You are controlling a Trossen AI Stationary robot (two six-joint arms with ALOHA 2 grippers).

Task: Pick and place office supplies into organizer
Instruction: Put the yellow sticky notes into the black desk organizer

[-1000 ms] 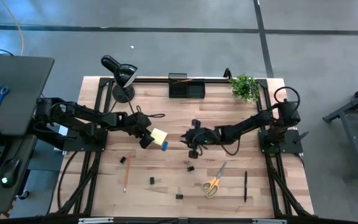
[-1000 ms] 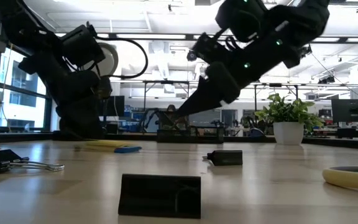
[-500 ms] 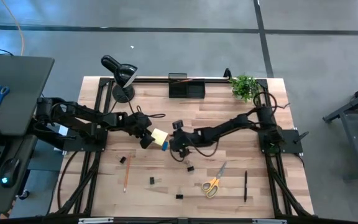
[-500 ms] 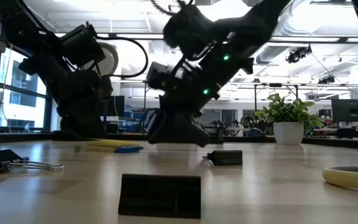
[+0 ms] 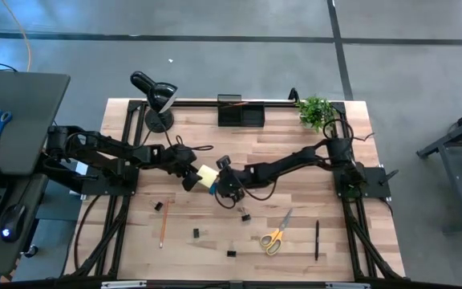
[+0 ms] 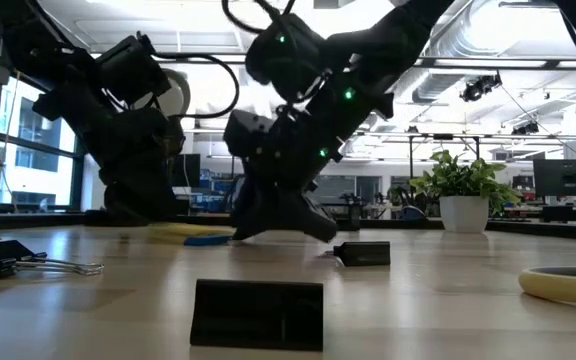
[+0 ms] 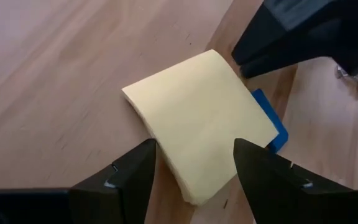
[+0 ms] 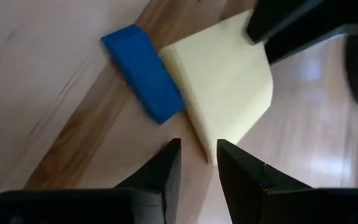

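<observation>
A yellow sticky-note pad (image 5: 205, 173) lies on the table, its edge beside a small blue eraser (image 5: 212, 187). My left gripper (image 7: 196, 144) comes from the table's left. It is open, with a finger on either side of the pad's (image 7: 197, 106) near corner. My right gripper (image 8: 197, 144) comes from the right, slanting down. Its fingers stand a little apart, and the opposite corner of the pad (image 8: 229, 74) reaches into the gap. The eraser (image 8: 143, 71) lies clear of those fingers. The black organizer (image 5: 241, 114) stands at the far edge. My left gripper has its fingers (image 7: 143, 163) along the two edges of the pad's corner (image 7: 191, 186); whether they touch it I cannot tell. My right gripper has the pad's corner tip (image 8: 207, 155) at its fingertips (image 8: 171, 155); whether they touch it I cannot tell. The pad stays flat on the table.
Several black binder clips (image 5: 245, 215) and an orange pencil (image 5: 163, 225) lie nearer the front. So do yellow-handled scissors (image 5: 275, 235) and a black pen (image 5: 317, 241). A black lamp (image 5: 155, 100) and a potted plant (image 5: 316, 112) stand at the far edge.
My right gripper has moved toward the table's left and down to the sticky-note pad, rolling its wrist on the way. In the last half second it has nearly stopped. The pad and eraser have stayed where they were.
</observation>
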